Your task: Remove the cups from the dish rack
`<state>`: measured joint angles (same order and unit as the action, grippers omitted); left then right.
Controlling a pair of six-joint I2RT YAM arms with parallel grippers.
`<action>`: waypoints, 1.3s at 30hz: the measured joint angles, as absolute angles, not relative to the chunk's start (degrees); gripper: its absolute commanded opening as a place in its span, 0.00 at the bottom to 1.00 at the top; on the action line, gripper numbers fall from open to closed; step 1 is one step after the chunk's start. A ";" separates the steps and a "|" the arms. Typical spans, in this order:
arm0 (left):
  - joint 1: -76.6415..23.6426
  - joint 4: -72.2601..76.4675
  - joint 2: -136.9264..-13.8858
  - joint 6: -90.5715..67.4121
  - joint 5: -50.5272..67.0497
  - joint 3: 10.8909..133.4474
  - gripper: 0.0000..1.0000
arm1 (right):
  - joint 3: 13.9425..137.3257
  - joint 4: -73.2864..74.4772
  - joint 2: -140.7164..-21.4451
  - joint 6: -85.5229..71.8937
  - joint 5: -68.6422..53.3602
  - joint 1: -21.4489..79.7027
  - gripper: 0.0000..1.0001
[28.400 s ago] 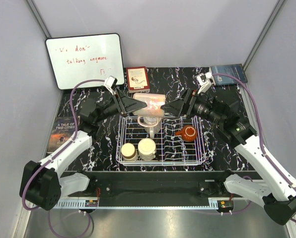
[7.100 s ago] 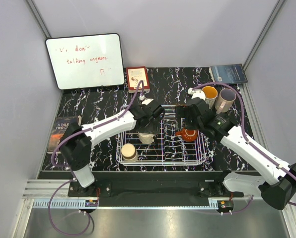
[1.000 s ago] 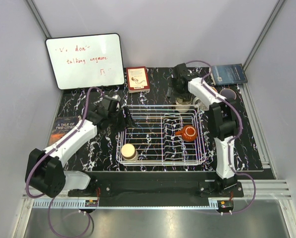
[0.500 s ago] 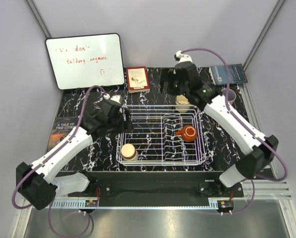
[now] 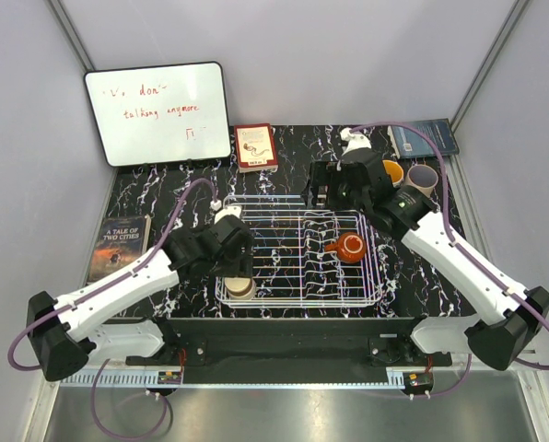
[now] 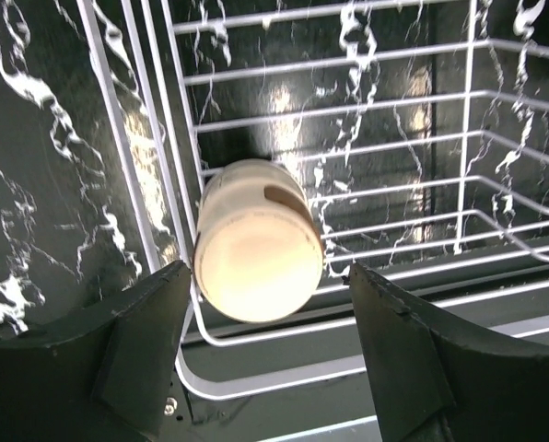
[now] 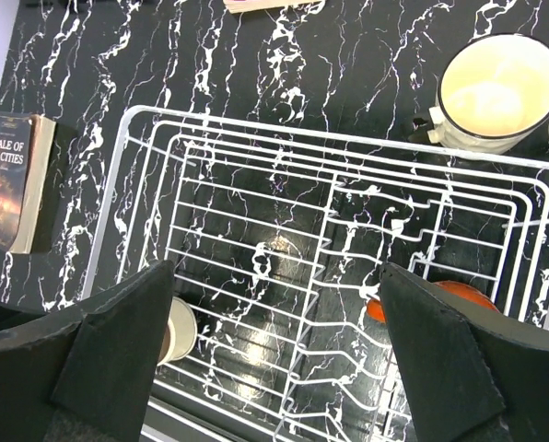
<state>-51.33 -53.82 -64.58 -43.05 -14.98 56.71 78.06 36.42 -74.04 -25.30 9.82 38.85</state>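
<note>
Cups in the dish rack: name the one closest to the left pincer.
The cream cup in the near-left corner of the dish rack; the open left pincer hangs over it. The reddish-brown handled cup sits at the right side.

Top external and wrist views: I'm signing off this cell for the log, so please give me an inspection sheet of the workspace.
Surface: black, white-veined tabletop.
Job's things: dish rack holds a cream cup in its near-left corner and a reddish-brown cup at right. The cream mug, orange-lined cup and pinkish cup stand outside, beyond its far-right side.
Clutter: whiteboard, red book, Two Cities book, blue book.
Grippers: left gripper open, straddling the cream cup; right gripper open, empty, over the rack.
Cables: purple cables run along both arms.
Surroundings: pale enclosure walls; nothing else seen.
</note>
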 measured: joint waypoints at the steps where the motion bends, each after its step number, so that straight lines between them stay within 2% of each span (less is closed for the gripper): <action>1: -51.77 -54.17 -64.58 -43.64 -15.14 56.53 0.74 | 77.82 36.47 -73.67 -25.36 9.78 38.85 1.00; 22: -57.10 -52.01 -69.49 -54.76 -19.25 55.16 0.74 | 73.47 38.15 -67.92 -25.50 8.25 38.89 1.00; 39: -59.57 -61.63 -73.28 -63.05 -23.81 58.17 0.75 | 71.42 38.89 -66.32 -25.50 7.97 38.89 1.00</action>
<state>-59.57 -61.63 -73.28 -63.05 -23.81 58.17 71.42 38.89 -66.32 -25.50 7.97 38.89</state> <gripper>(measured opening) 0.753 0.994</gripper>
